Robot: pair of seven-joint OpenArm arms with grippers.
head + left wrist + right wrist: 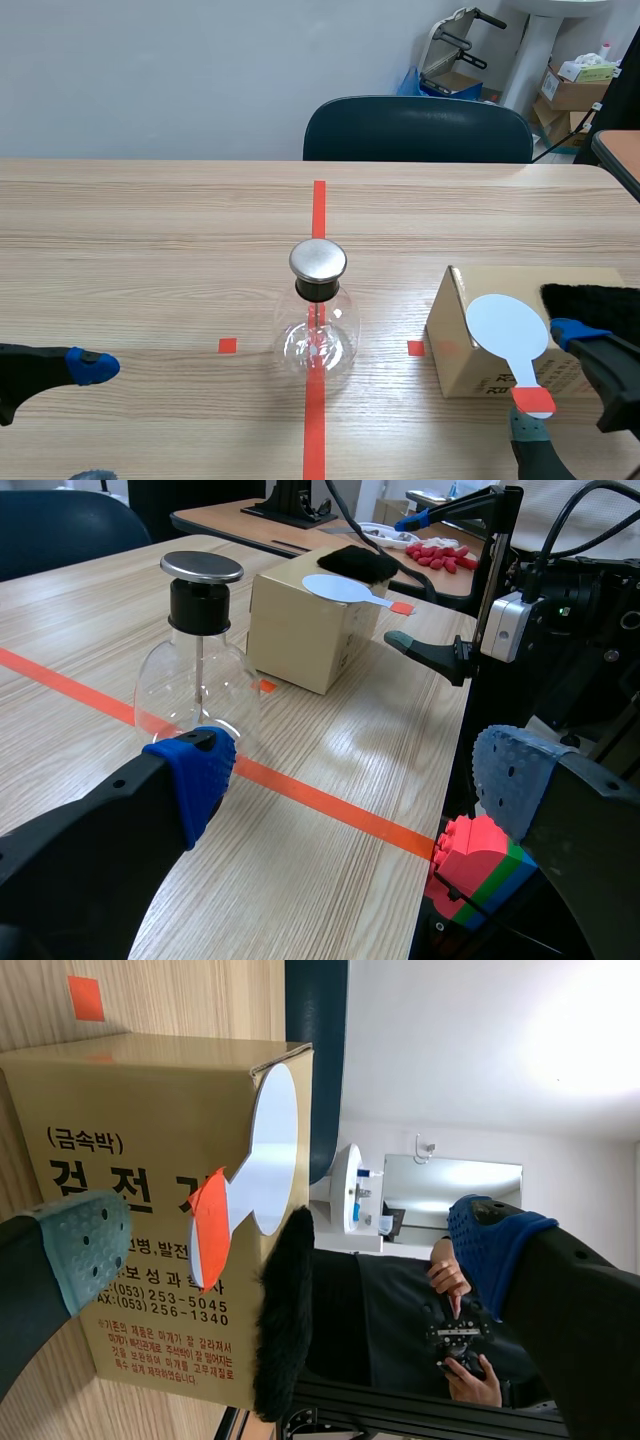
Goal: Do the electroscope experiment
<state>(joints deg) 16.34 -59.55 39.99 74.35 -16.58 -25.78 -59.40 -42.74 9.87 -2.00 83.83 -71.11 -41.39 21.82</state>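
Observation:
A glass flask electroscope [318,325] with a metal cap stands on the red tape line at mid-table; in the left wrist view the electroscope [200,670] is just ahead of my left finger. My left gripper [92,420] [355,780] is open, low at the left, holding nothing. A cardboard box [470,345] [130,1170] sits to the right. On it lie a white paddle [508,325] [345,588] [265,1165] and a black fur piece [590,298] [285,1320]. The paddle's orange handle juts past the box edge. My right gripper [548,385] [290,1245] is open, its fingers either side of that handle.
A dark blue chair [418,130] stands at the table's far edge. Cardboard boxes [575,90] are stacked in the back right corner. Coloured toy bricks [480,865] lie off the table edge near my left gripper. A side table [300,525] holds small red pieces [440,555].

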